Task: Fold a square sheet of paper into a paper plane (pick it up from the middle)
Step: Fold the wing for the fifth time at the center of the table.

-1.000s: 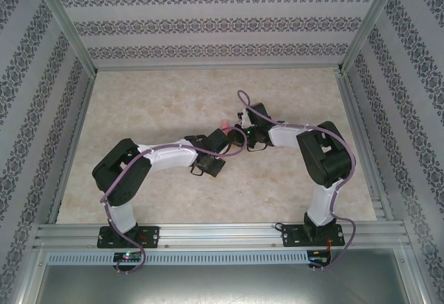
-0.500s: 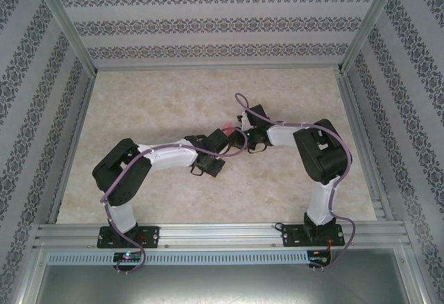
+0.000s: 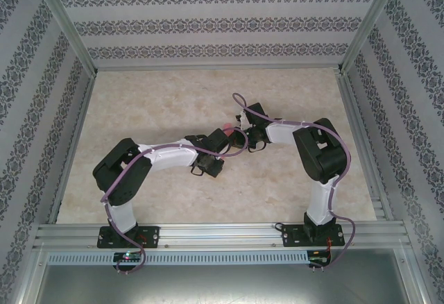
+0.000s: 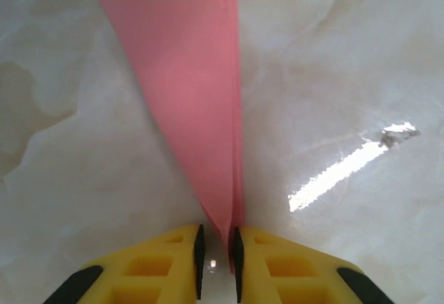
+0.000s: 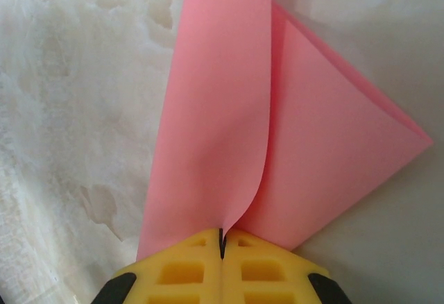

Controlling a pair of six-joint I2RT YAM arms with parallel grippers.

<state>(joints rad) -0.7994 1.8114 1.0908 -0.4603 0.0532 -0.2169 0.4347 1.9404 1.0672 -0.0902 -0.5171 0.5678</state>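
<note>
Pink paper (folded) clamped in right gripper.

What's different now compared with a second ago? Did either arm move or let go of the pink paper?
The right arm leaned slightly leftward, the right gripper clamped on the pink paper. On the left gripper the jaws show a small gap at the paper's tip, so it seems to be letting go. The left arm and the paper stayed put.

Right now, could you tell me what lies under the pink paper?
The marbled table shows beside the pink paper; anything directly beneath its folded layers is covered.
</note>
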